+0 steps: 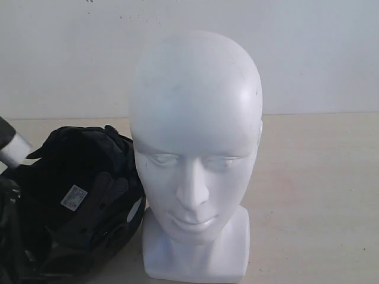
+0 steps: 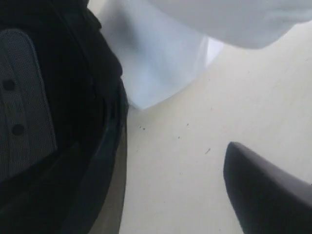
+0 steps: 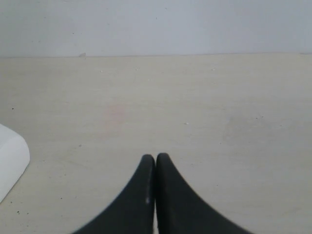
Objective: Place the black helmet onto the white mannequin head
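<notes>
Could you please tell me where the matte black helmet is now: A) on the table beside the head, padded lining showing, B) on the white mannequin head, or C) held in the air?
A: the matte black helmet rests on the pale table beside the bare glossy white mannequin head, lining exposed.

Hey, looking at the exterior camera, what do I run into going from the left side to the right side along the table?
black helmet, lying with its padded inside showing → white mannequin head, standing upright and facing the camera → bare table out to the right edge.
</notes>
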Available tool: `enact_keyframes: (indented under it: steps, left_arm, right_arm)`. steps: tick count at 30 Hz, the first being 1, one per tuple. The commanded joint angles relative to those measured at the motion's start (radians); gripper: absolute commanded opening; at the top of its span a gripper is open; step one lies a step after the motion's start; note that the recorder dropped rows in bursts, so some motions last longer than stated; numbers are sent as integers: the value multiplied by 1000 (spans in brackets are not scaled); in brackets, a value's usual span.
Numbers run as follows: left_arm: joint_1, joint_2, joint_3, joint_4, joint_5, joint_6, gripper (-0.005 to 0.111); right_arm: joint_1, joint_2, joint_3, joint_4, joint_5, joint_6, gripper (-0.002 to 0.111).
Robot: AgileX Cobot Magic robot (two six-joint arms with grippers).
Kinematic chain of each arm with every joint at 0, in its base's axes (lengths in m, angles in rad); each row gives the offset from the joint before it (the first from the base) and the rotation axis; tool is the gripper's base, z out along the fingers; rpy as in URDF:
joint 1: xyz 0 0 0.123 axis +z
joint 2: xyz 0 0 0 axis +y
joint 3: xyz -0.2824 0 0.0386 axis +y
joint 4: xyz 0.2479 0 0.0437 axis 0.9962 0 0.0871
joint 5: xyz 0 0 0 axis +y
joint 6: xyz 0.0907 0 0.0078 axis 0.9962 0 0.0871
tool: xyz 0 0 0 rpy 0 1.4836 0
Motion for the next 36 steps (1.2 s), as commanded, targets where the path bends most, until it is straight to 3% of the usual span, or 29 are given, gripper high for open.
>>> enact_keyframes:
  steps: [1,36]
  left_arm:
    - [-8,94,2,59,-13,-38,76]
    - [-8,367,2,72,-313,-33,75]
  right_arm:
    - [-2,-5,-1,-4,-8,-1,0]
    - [-2,-5,-1,-4,-8,-1,0]
